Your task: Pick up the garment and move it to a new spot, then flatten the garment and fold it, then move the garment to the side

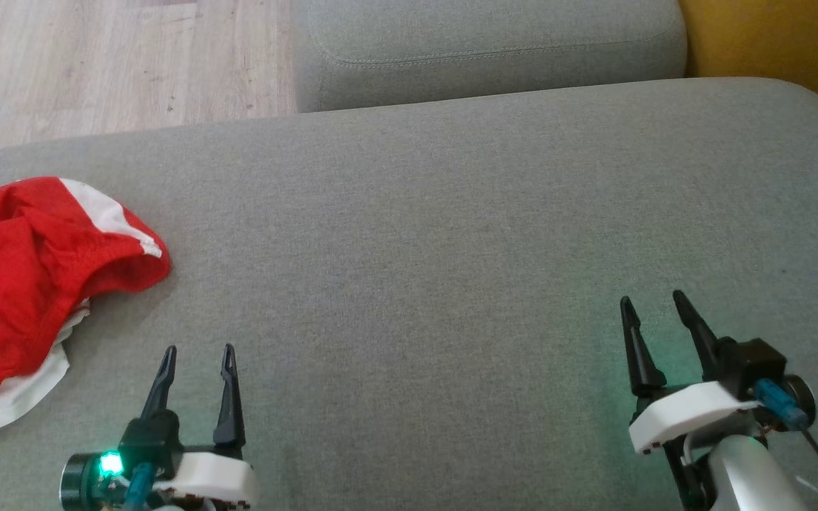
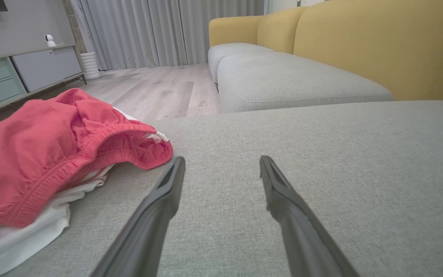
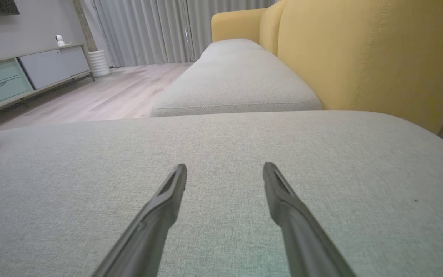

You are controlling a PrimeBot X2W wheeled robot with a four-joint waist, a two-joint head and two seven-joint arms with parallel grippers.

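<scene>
The garment [image 1: 33, 277] lies crumpled on the grey cushion [image 1: 451, 248]; left tool [image 1: 199, 348] and right tool [image 1: 650, 296] both gape empty

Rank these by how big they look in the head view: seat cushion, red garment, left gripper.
1. Seat cushion, by far the largest.
2. Red garment.
3. Left gripper, smallest, though likely nearer the camera.
</scene>
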